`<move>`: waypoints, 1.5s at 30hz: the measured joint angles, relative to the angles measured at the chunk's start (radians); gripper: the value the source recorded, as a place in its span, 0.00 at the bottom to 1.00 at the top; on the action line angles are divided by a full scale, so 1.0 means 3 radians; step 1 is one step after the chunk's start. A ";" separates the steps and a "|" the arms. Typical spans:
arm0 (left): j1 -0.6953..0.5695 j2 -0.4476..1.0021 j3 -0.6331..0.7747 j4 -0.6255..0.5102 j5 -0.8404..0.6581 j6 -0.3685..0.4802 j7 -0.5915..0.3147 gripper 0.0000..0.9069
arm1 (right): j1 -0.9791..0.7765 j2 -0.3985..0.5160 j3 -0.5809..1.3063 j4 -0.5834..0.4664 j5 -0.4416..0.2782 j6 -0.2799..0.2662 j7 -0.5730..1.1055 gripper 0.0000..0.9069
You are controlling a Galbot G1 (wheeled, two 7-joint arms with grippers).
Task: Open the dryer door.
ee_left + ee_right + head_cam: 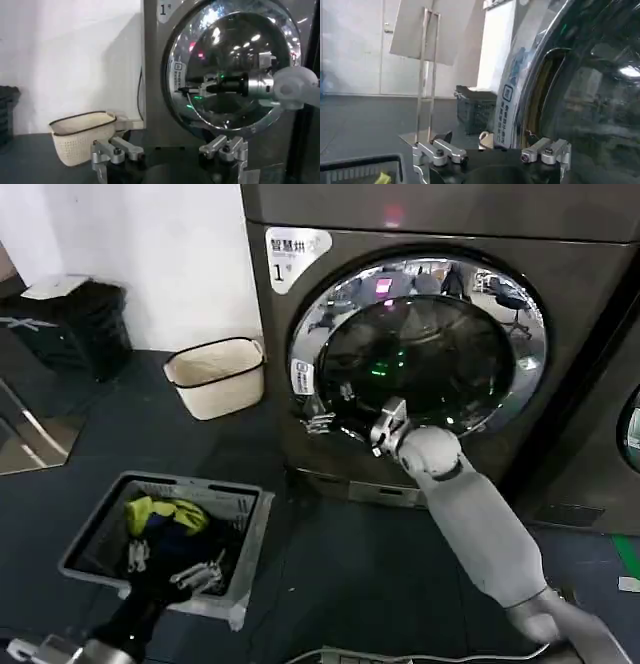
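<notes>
left wrist view shows right gripper (187, 90) fingers at dryer door (235, 60) rim.

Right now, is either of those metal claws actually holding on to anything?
Nothing is held. The right gripper reaches toward the left edge of the dryer door, jaws open around nothing. The left gripper hangs open over the laundry basket.

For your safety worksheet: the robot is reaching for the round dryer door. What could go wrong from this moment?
1. The right pincer sits at the left edge of the chrome-rimmed round dryer door; on that shiny curved rim it may slip off when pulling.
2. The door looks shut, so a weak pull may leave it latched.
3. If it swings wide to the right, it might hit the robot's arm nearby.
</notes>
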 joint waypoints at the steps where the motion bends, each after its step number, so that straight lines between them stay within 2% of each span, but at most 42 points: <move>1: -0.0002 0.0000 0.0004 0.0000 0.0000 -0.0003 -0.0001 1.00 | 0.0005 -0.0001 0.0000 -0.0005 0.0010 -0.0001 -0.0030 1.00; 6: -0.0013 -0.0001 0.0009 0.0025 -0.0003 -0.0002 0.0003 1.00 | -0.0021 -0.0052 0.0017 0.0027 0.0201 -0.0017 -0.0283 1.00; 14: -0.0150 0.0052 -0.0043 0.0111 -0.0141 0.0100 -0.0107 1.00 | -0.0142 -0.0205 0.0073 0.0195 0.0227 -0.0039 -0.0753 1.00; 22: -0.0389 0.0259 -0.0173 0.0361 -0.0331 0.0066 -0.0040 1.00 | -0.0361 -0.0409 0.0194 0.0534 0.0260 -0.0030 -0.1098 1.00; 25: -0.0528 0.0413 -0.0236 0.0485 -0.0529 0.0032 -0.0065 1.00 | -0.0457 -0.0486 0.0252 0.0629 0.0275 0.0027 -0.1280 1.00; 30: -0.0791 0.0726 -0.0285 0.0728 -0.0698 -0.0176 -0.0023 1.00 | -0.0613 -0.0611 0.0356 0.0779 0.0496 0.0048 -0.1533 1.00; 33: -0.0920 0.0950 -0.0226 0.0875 -0.0925 -0.0293 0.0045 1.00 | -0.0693 -0.0691 0.0389 0.0860 0.0545 0.0076 -0.1691 1.00; 45: -0.1444 0.1920 0.0023 0.1322 -0.1599 -0.0256 -0.0142 1.00 | -0.0881 -0.0931 0.0477 0.0940 0.0721 0.0248 -0.2322 1.00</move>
